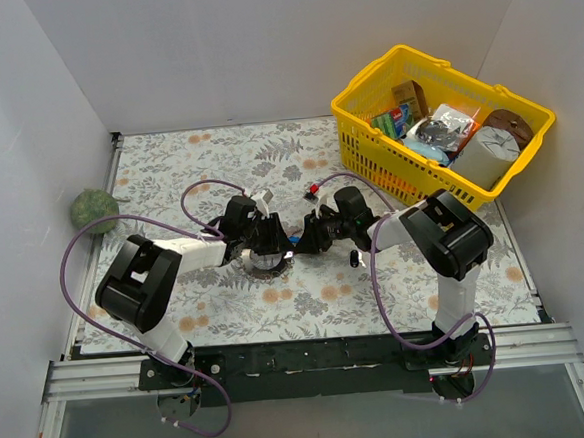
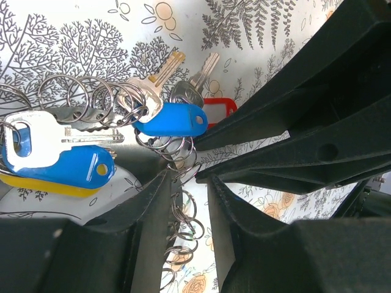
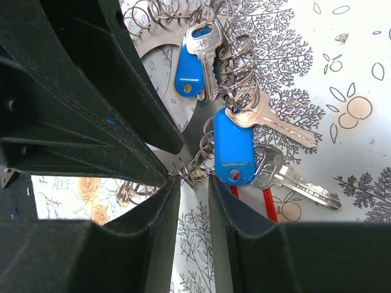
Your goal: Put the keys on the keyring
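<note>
My left gripper and right gripper sat tip to tip, each open at the ridged silvery keyring strung with blue-tagged metal keys.

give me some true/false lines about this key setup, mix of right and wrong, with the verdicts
1. The left gripper and the right gripper are both open at the keyring. True.
2. The yellow basket is empty. False: it holds several items.
3. Blue-tagged keys hang on the keyring. True.
4. The green ball lies inside the yellow basket. False: it rests by the left wall, far from the basket.
</note>
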Available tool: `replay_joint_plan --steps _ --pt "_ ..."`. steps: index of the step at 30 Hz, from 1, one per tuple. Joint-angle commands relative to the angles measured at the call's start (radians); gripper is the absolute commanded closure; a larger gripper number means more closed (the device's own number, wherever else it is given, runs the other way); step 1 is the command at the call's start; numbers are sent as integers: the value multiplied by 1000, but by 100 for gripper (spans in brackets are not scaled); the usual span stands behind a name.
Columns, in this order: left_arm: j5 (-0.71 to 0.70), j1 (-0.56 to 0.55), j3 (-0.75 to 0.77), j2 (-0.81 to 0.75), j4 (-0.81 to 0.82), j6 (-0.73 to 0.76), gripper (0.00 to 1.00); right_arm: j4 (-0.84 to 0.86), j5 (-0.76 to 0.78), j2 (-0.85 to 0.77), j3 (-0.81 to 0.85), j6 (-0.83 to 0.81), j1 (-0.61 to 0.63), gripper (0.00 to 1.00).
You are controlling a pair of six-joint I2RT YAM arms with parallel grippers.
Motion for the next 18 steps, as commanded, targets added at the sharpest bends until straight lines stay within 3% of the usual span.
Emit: replay_joint_plan --steps 1,8,14,18 --pt "-15 -3 -9 1 32 -6 70 80 -63 13 19 28 15 67" --pt "-18 -4 -12 -22 41 -15 70 120 -86 38 22 60 20 75" --pt "-18 2 -9 -46 27 -32 69 133 -90 39 24 82 21 98" --pt "-36 13 -2 -114 -2 -38 65 136 -90 20 19 83 21 99"
